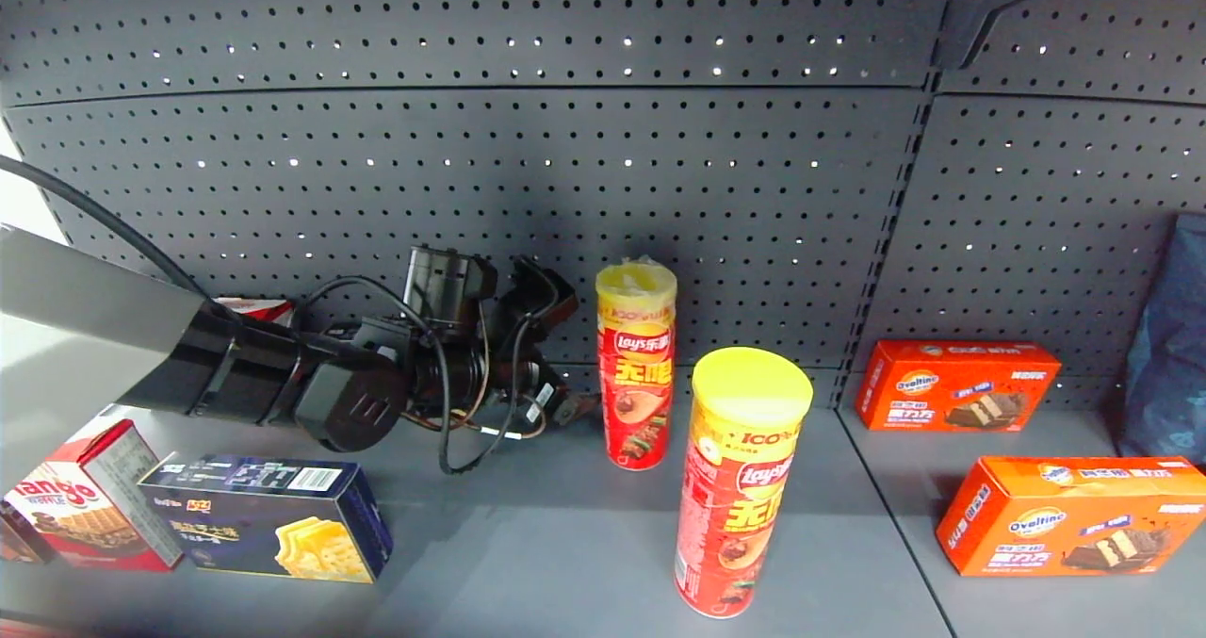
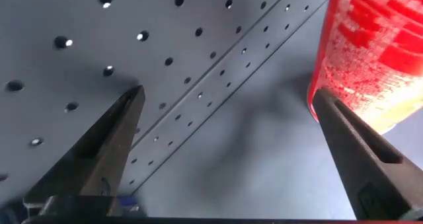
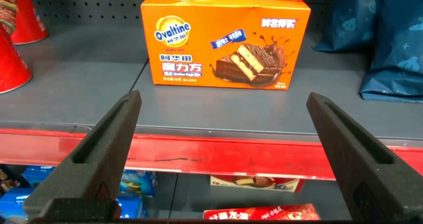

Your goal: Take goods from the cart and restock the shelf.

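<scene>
Head view: rear red cardboard chip tube with yellow lid (image 1: pixel 636 374) stands on the grey metal shelf (image 1: pixel 528 544), just beside left gripper (image 1: pixel 570 360), fingers spread, empty. Right gripper (image 3: pixel 225 100) spread, empty too. Tube looks placed; more cart goods probably left.

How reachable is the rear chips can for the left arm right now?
Probably yes. The left gripper is open just beside the rear chips can, nothing between them. The can sits outside the jaws, so a small sideways shift seems needed. The front chips can stands clear.
</scene>
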Controlling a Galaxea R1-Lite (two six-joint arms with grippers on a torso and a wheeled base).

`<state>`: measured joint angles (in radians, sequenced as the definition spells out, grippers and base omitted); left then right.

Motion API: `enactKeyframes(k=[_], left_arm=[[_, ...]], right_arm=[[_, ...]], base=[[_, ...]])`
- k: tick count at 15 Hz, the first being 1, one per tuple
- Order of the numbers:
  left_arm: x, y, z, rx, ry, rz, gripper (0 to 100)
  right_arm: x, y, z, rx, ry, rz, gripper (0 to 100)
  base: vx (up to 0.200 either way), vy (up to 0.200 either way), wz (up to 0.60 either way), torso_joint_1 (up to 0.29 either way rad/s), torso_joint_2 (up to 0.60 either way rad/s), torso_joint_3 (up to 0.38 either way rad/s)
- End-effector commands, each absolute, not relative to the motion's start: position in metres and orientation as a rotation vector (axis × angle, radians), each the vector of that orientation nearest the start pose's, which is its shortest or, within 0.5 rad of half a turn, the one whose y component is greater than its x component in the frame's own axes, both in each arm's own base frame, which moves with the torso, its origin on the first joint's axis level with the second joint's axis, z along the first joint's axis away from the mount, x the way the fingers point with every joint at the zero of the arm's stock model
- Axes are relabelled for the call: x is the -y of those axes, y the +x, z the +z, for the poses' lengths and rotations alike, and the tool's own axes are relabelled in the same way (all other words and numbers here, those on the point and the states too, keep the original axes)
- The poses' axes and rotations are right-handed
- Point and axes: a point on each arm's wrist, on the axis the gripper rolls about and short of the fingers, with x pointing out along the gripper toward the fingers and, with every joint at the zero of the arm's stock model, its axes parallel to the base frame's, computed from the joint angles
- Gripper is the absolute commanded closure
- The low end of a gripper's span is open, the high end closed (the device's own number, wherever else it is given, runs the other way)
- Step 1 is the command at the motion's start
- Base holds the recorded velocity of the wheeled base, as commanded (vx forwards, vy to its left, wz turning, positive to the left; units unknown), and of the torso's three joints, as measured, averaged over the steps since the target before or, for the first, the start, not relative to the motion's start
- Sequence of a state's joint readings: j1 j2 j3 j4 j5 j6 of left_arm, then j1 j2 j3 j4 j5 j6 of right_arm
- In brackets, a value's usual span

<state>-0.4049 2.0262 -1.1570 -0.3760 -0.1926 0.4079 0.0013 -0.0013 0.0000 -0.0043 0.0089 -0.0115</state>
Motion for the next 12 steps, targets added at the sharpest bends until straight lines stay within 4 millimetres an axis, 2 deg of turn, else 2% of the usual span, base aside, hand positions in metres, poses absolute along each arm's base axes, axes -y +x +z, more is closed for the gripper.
enactKeyframes(k=[1,12], left_arm=[[0.165,0.361,0.13,-0.382,0.444,-0.694,0],[0.185,0.364,0.126,-0.368,0.453,-0.735,0]], right_arm=[[0.0,-0.023,0.076,0.005,-0.012,0.011,0],[0.0,-0.023,0.076,0.005,-0.012,0.011,0]], base=[[0.0,0.0,0.0,0.0,0.0,0.0],[0.0,0.0,0.0,0.0,0.0,0.0]])
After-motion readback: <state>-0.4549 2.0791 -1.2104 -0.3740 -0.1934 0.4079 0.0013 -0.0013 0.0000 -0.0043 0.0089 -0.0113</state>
